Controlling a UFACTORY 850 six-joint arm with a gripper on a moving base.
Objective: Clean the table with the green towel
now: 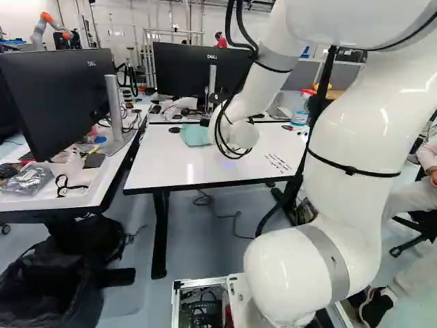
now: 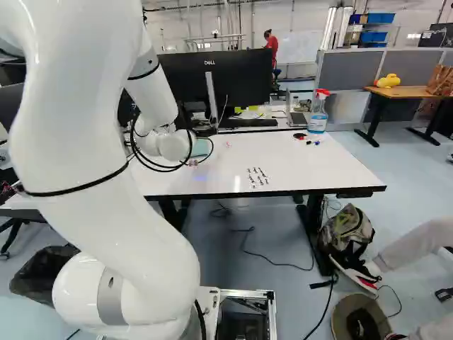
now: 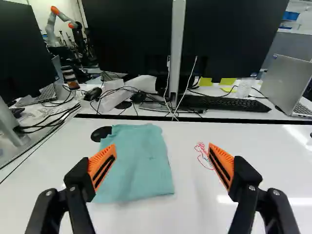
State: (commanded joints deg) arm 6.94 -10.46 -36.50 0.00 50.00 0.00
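The green towel (image 3: 139, 161) lies flat on the white table (image 3: 195, 204), near its far edge; in the left base view the towel (image 1: 196, 134) shows just beside the arm's wrist. My gripper (image 3: 162, 150) stands open in the wrist view, its orange pads wide apart, nothing held. One finger overlaps the towel's side in that view, while the other is over bare tabletop. The wrist hides the gripper in both base views. Dark marks (image 2: 257, 177) are on the tabletop.
A black cable grommet sits beside the towel, tangled red string (image 3: 202, 153) farther along. Spray bottle (image 2: 318, 112) and small pens (image 2: 313, 142) stand or lie at the table's far right. Monitors (image 1: 201, 68) rise behind; another robot (image 1: 49, 27) is in the background.
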